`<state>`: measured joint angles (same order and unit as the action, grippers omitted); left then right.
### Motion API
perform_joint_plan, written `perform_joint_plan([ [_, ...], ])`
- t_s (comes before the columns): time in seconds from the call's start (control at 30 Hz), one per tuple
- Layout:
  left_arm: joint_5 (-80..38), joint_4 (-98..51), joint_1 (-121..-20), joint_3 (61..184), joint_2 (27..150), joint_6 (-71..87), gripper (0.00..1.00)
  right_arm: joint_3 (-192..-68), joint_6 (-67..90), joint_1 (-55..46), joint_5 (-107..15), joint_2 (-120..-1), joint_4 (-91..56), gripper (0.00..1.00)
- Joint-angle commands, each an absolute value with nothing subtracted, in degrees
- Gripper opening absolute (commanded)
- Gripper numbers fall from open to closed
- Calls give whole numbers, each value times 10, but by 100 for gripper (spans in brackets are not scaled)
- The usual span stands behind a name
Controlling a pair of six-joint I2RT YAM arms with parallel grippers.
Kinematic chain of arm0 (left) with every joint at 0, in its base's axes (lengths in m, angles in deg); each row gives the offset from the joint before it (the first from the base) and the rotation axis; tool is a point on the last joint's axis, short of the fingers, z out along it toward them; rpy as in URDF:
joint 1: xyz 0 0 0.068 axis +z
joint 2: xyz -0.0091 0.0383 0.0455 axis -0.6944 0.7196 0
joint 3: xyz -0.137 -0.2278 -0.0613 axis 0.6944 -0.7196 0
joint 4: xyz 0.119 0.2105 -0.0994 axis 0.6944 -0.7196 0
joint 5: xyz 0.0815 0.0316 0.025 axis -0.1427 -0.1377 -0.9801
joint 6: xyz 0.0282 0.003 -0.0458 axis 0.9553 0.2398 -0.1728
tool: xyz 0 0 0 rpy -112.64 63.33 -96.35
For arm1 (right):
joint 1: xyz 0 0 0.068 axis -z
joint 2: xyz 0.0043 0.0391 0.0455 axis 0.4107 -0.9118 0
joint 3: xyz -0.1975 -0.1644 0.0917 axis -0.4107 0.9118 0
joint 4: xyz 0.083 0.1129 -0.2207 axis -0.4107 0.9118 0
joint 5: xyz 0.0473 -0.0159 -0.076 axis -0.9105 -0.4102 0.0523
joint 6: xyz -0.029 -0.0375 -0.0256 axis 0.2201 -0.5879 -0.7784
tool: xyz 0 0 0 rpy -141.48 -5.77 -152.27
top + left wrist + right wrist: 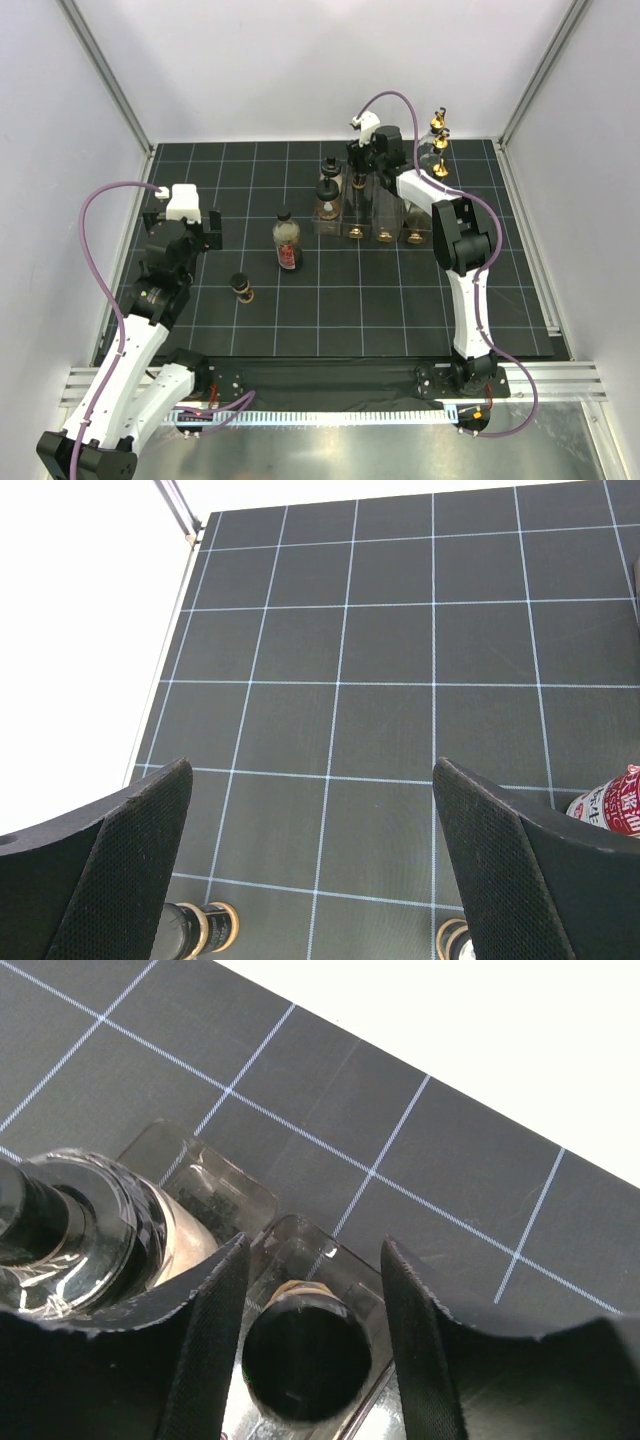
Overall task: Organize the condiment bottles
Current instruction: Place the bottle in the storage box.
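Two bottles stand loose left of the rack (388,212): the red-labelled bottle (287,243) and a short brown bottle (241,288). The left gripper (312,770) hangs near them, wide open and empty. Inside the rack, the right gripper (315,1250) loosely straddles a black-capped bottle (305,1358), fingers slightly parted, apparently seating it upright.

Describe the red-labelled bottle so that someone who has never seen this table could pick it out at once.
On the black gridded mat, find the clear rack at the back, right of centre. Just left of the rack's front, alone on open mat, stands the red-labelled bottle, black-capped. Its red label sets it apart: the short dark bottle nearer the arms shows none.
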<state>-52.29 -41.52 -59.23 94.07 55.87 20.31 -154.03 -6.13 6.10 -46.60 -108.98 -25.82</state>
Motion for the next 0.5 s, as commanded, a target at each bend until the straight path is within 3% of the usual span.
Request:
perform_joint_plan([
  [0.0,-518,-379,-589,942,550,206,100,-1536,-63,59,-463,-1064,-275,57],
  [0.47,-515,-379,-589,941,548,203,100,-1523,-69,59,-464,-1009,-281,64],
])
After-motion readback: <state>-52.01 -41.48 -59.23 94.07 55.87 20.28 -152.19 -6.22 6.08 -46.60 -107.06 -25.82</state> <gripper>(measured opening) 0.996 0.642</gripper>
